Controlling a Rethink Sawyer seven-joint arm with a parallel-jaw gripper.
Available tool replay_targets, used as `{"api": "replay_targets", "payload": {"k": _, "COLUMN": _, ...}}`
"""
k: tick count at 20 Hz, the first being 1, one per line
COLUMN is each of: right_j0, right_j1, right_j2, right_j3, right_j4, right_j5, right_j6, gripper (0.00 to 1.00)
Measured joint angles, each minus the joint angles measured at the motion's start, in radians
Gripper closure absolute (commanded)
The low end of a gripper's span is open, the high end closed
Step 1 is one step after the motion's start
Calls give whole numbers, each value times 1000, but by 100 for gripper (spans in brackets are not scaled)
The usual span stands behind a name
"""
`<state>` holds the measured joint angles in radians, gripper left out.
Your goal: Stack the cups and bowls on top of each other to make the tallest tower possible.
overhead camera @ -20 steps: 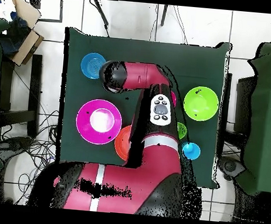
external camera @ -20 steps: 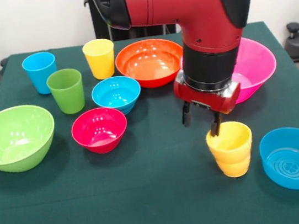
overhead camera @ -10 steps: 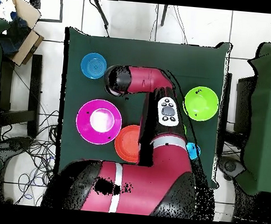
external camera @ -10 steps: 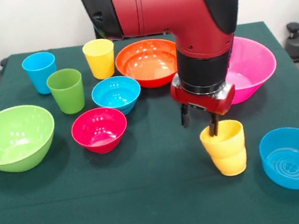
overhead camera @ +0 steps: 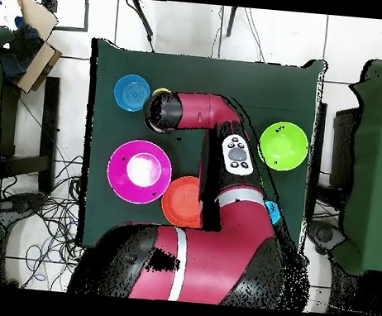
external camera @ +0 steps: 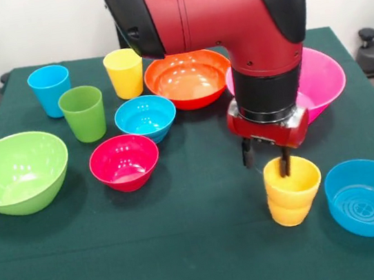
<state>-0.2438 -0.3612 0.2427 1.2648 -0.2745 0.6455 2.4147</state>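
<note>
My gripper point(external camera: 266, 158) is open over the squat yellow-orange cup point(external camera: 291, 198), which stands upright on the table. One finger is inside the cup and the other is outside its left wall. A small blue bowl point(external camera: 370, 196) sits just right of the cup, and the large pink bowl point(external camera: 321, 76) is behind my arm. The orange bowl point(external camera: 185, 77), yellow cup point(external camera: 124, 72), light blue cup point(external camera: 50, 89), green cup point(external camera: 83, 113), second blue bowl point(external camera: 144, 114), red bowl point(external camera: 124, 161) and lime bowl point(external camera: 17, 171) stand apart on the left. No tower shows in either view.
In the overhead view my arm point(overhead camera: 210, 258) hides the gripper and most of the cups. The pink bowl point(overhead camera: 139, 171), orange bowl point(overhead camera: 180, 201), lime bowl point(overhead camera: 282, 145) and a blue bowl point(overhead camera: 132, 91) show around it on the green table point(overhead camera: 234, 77).
The gripper and the yellow-orange cup shifted left with the cup tilting, then moved back right and a little nearer the camera. The cup stands upright again.
</note>
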Motion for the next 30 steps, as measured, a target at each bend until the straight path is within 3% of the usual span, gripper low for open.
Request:
{"api": "replay_targets", "payload": {"k": 10, "right_j0": -1, "right_j1": 6, "right_j2": 55, "right_j3": 0, "right_j4": -16, "right_j5": -19, "right_j6": 0, "gripper": 0}}
{"api": "replay_targets", "payload": {"k": 11, "right_j0": -1, "right_j1": 6, "right_j2": 61, "right_j3": 0, "right_j4": -16, "right_j5": -19, "right_j6": 0, "gripper": 100}}
{"api": "replay_targets", "payload": {"k": 19, "right_j0": 14, "right_j1": 5, "right_j2": 54, "right_j3": -2, "right_j4": -23, "right_j5": -22, "right_j6": 0, "gripper": 100}}
{"api": "replay_targets", "payload": {"k": 30, "right_j0": 83, "right_j1": -4, "right_j2": -4, "right_j3": -25, "right_j4": -64, "right_j5": -22, "right_j6": 0, "gripper": 100}}
